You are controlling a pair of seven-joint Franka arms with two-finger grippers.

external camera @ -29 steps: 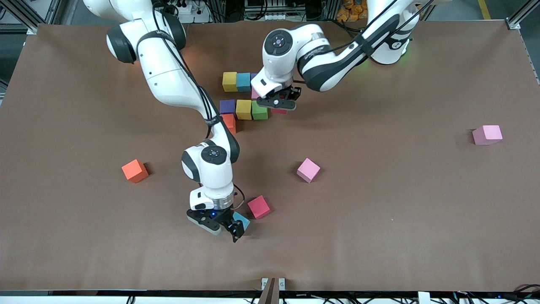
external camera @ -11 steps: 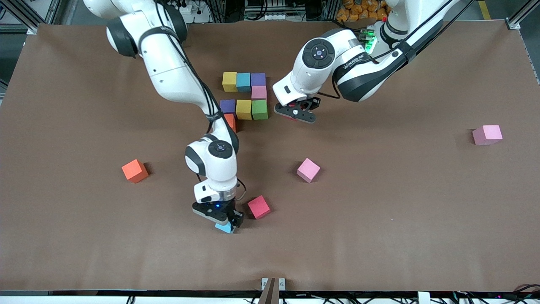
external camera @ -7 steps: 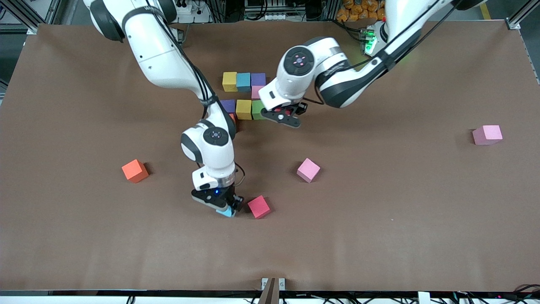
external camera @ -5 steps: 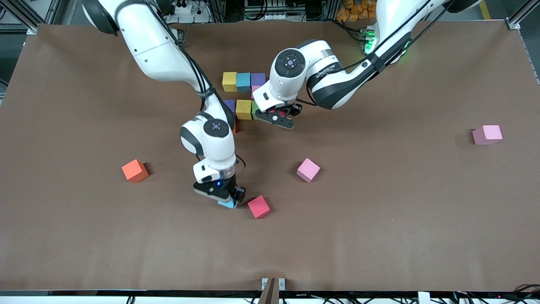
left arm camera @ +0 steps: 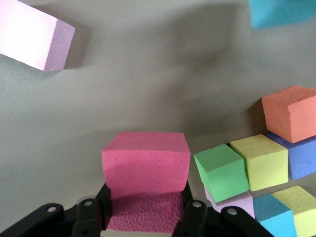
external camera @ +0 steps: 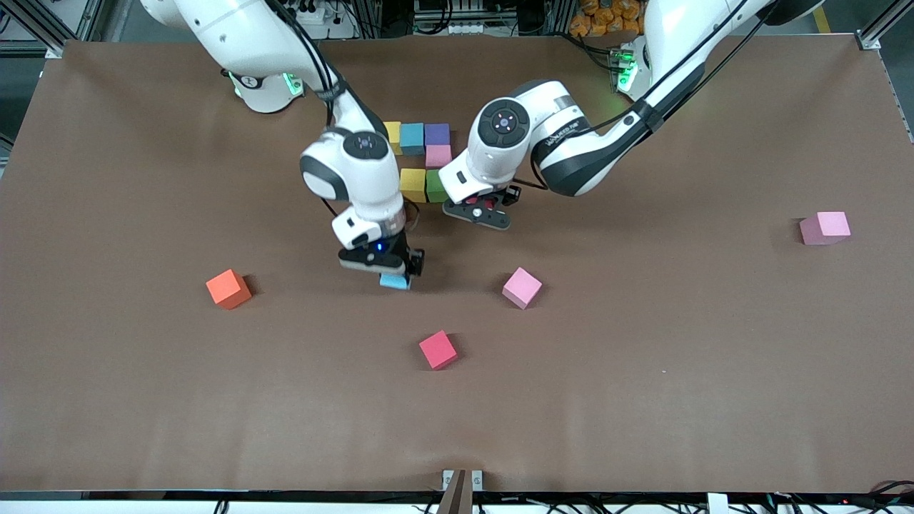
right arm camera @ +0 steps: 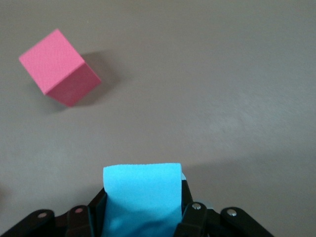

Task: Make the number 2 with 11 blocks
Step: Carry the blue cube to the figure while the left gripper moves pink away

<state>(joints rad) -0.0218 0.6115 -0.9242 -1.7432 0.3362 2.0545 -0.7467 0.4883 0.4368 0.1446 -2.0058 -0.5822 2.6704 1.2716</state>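
The brown table [external camera: 714, 357] is taking up the whole scene, and both arms are working over its middle. The number 2 [external camera: 418, 157] is sitting partly built near the robots' bases: I am seeing a yellow, a blue and a purple cube in a row, a pink one under the purple, then a yellow and a green below that. The left wrist view is also showing a blue-purple cube and an orange one [left arm camera: 290, 112] continuing the turn. So roughly eight of eleven seem placed, and the bottom row is looking unfinished.

The right gripper [external camera: 389, 265] is hanging over bare table, nearer the front camera than the digit, pinching a light blue block [external camera: 393, 280]. The left gripper [external camera: 480, 212] is hovering just beside the green cube [external camera: 435, 187], clamping a deep pink block [left arm camera: 146, 165].

Loose blocks are lying scattered: an orange cube [external camera: 228, 288], a deep pink cube [external camera: 438, 350], a pink cube [external camera: 522, 287], and another pink cube [external camera: 825, 228] toward the left arm's end.
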